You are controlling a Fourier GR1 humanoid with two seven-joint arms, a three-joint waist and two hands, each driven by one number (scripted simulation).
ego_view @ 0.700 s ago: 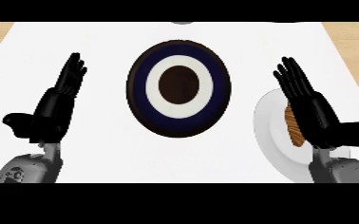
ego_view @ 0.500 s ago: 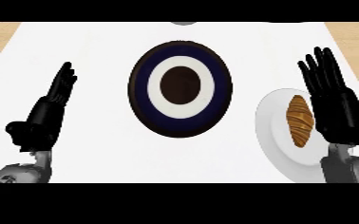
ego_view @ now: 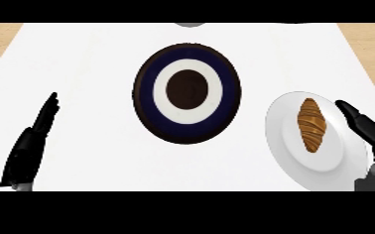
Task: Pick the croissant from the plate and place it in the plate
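1. Both hands have drawn outward since the earlier frame; your right hand [ego_view: 357, 121] now sits at the right edge, clear of the croissant [ego_view: 311, 125] on the white plate [ego_view: 283, 131].
2. Coming in sideways from there, you could shove the croissant or catch the plate's rim.
3. Both hands are open with straight fingers and hold nothing; the left hand [ego_view: 29, 148] rests near-left on the bench [ego_view: 88, 69], and the dark ringed plate [ego_view: 187, 93] waits at centre.

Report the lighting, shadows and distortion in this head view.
Head view: even, flat light on the white counter, no glare; no clear shadow under the brown croissant; the dark blue ringed plate and the plain white plate look taller than wide.
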